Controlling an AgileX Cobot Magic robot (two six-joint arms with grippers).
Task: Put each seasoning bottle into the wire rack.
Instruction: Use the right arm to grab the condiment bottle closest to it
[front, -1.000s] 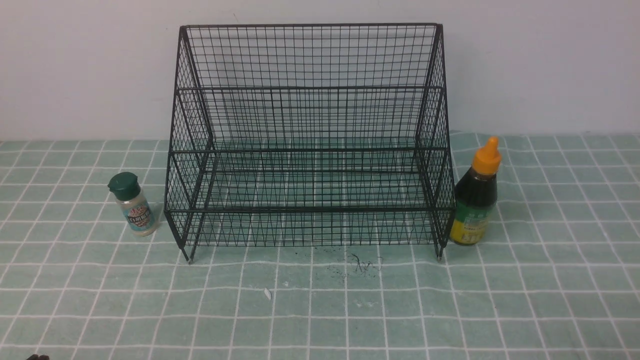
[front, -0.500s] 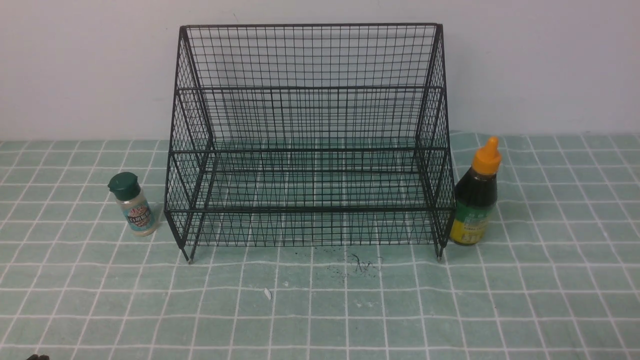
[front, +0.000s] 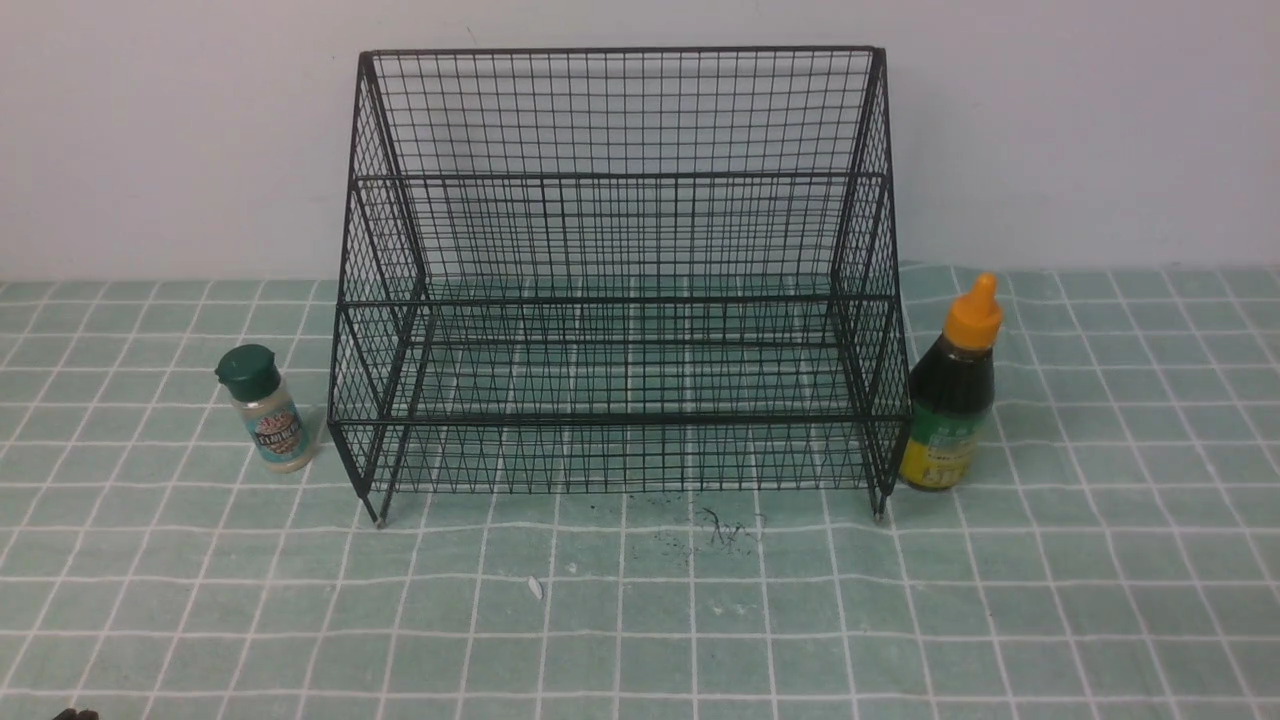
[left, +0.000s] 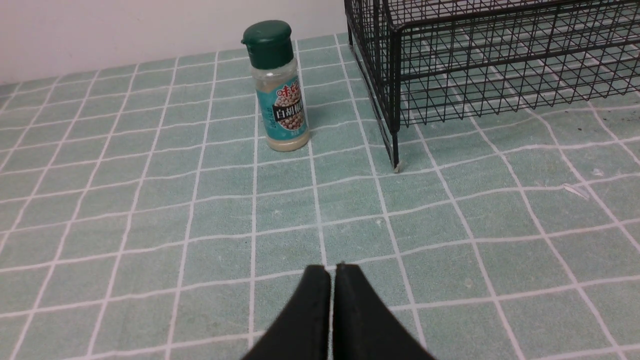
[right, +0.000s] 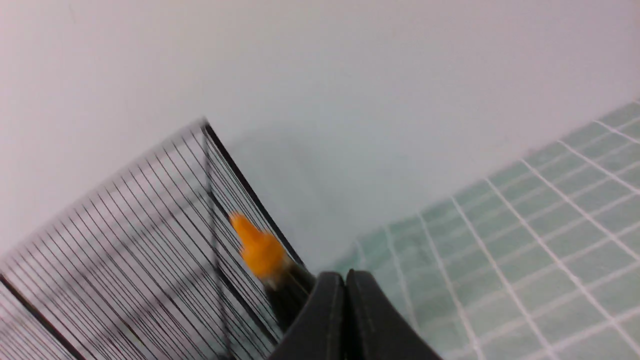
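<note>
The shaker (left: 277, 87) stands upright on the table (left: 150, 200) just beside the wire rack (left: 490, 55); the left gripper (left: 332, 272) fingers (left: 310, 320) are pressed together.

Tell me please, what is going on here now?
Nothing is being handled yet. The wire rack stands empty, with the small shaker outside it on the robot's left and the dark-liquid bottle close beside it on the right. The left gripper and the right gripper are both shut and hold nothing.

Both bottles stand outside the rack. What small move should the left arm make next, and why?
Probably open the left tool. Its jaws are shut, and the white pepper shaker stands upright ahead of it, beside the wire rack, not in it. Shut jaws cannot take the shaker.
</note>
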